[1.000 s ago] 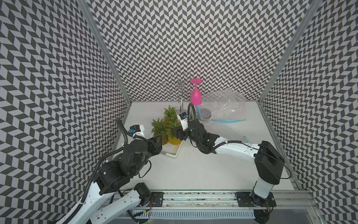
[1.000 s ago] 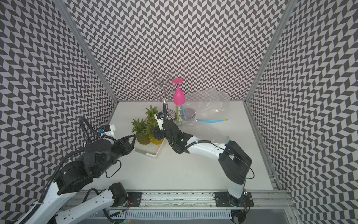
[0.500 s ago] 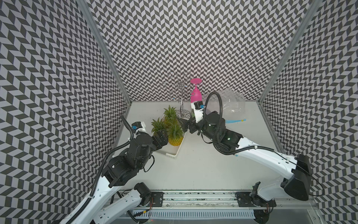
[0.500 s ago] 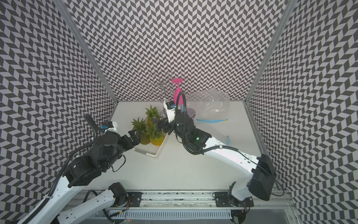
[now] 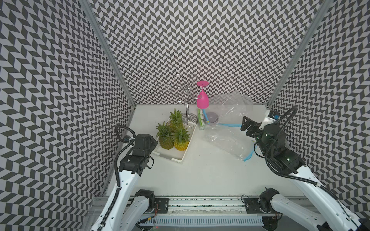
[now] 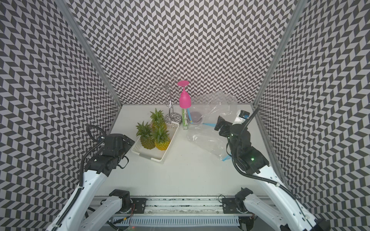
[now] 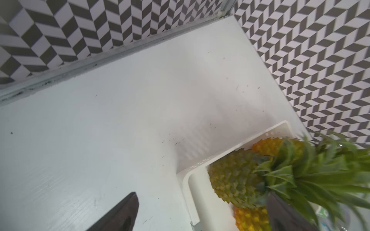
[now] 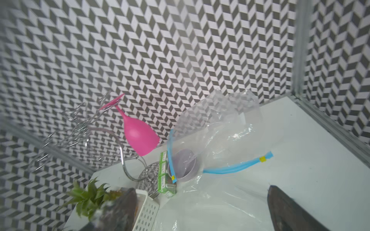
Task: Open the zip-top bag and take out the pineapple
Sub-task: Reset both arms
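Three pineapples stand upright in a white basket (image 5: 174, 159) at the left: a yellow one (image 5: 181, 140), a greener one (image 5: 165, 136) and one behind them (image 5: 176, 120). A clear zip-top bag (image 5: 228, 140) with a blue zip strip lies flat and empty on the right; a second clear bag (image 5: 238, 104) stands crumpled behind it. My left gripper (image 7: 201, 195) is open beside the basket's near left corner, close to the greener pineapple (image 7: 236, 180). My right gripper (image 5: 245, 124) is open above the flat bag's (image 8: 220, 210) right end, holding nothing.
A wire glass rack (image 5: 187, 94) stands at the back with a pink glass (image 5: 202, 99) hanging upside down. Beside its base are a green carton (image 5: 200, 120) and a pale purple bowl (image 5: 212, 118). Patterned walls close in on three sides.
Both grippers opened and pulled away from the pineapples in the basket. The right arm swung far right to the flat bag; the left arm drew back a little.
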